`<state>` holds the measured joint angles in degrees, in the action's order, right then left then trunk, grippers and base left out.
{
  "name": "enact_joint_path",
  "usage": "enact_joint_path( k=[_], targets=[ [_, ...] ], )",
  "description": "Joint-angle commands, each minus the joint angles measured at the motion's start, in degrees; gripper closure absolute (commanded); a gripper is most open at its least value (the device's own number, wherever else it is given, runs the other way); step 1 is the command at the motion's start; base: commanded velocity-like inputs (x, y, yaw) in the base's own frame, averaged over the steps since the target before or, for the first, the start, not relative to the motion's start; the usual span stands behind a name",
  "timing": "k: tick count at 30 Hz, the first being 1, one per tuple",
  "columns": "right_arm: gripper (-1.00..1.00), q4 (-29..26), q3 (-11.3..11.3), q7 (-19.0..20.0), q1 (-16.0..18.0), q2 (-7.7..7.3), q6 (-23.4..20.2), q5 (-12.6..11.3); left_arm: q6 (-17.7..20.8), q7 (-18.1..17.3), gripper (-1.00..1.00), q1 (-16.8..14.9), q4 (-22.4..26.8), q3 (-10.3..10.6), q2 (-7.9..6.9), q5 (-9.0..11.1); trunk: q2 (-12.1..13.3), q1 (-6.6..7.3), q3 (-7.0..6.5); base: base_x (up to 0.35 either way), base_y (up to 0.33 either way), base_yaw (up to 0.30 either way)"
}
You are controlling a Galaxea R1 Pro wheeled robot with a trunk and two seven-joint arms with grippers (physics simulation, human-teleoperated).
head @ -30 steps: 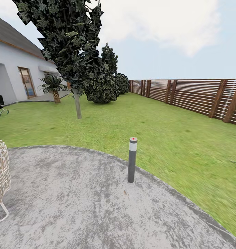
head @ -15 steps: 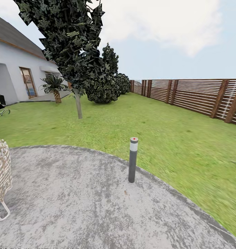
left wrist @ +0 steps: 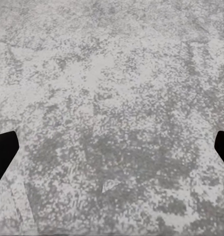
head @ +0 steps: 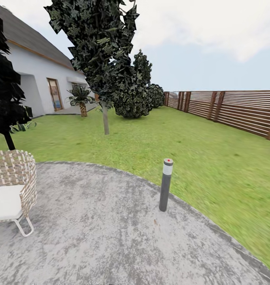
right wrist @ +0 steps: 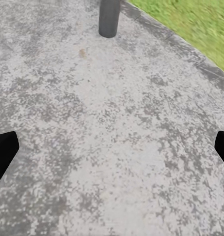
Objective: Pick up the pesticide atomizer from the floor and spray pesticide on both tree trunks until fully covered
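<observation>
**Paved circle and lawn seen from the robot's head**

Standing near the curved edge of a grey mottled patio (head: 91,233), a dark bollard light (head: 165,184) with a pale band and a red-dotted cap is seen upright in the head view. A woven wicker chair (head: 14,186) with a white cushion is placed on the paving at the left. Beyond the stone border, the garden (head: 182,150) is spread out as green lawn, closed on the right by a brown slatted fence (head: 233,111). A dark bushy thin-stemmed tree (head: 101,55) is rooted in the grass, with rounded dark shrubs (head: 138,95) behind it. A small palm (head: 81,99) is set before the white house (head: 36,75).

In the left wrist view, the left gripper (left wrist: 112,152) is held wide open over bare paving, its black fingertips (left wrist: 3,152) at the frame's two edges, nothing between them. The right gripper (right wrist: 112,152) is likewise spread and empty, with the bollard's base (right wrist: 110,18) and a strip of grass (right wrist: 190,24) ahead of it.
</observation>
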<state>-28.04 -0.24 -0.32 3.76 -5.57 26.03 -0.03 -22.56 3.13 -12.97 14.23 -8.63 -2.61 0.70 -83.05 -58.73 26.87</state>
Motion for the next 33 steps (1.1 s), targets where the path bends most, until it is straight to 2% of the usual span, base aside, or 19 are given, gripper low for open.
enact_joint_path(
  k=[1, 11, 20, 33],
  targets=[
    [-1.0, 0.0, 0.0, 0.0, 0.0, 0.02, 0.2, 0.0, -0.2, 0.2, -1.0, -0.1, -0.1, 0.1, -0.02, 0.1, 0.0, 0.0, 0.06, 0.0, 0.0, 0.276],
    [-1.0, 0.1, -0.1, 0.0, 0.0, 0.12, 0.2, -0.1, -0.2, 0.2, -1.0, 0.0, 0.1, -0.1, -0.59, 0.1, 0.0, 0.0, 0.06, 0.0, 0.0, 0.278],
    [-1.0, 0.3, -0.2, 0.0, 0.0, 0.04, 0.2, -0.1, -0.2, 0.0, -1.0, 0.0, 0.3, 0.0, -0.52, 0.1, 0.0, 0.0, 0.24, 0.0, 0.0, 0.279],
    [-1.0, 0.4, 0.0, 0.0, 0.0, 0.03, 0.2, 0.0, -0.2, 0.1, -1.0, 0.0, -0.1, 0.1, -0.46, 0.1, -5.2, -2.85, 3.07, 0.0, 0.0, 0.277]
  ],
)
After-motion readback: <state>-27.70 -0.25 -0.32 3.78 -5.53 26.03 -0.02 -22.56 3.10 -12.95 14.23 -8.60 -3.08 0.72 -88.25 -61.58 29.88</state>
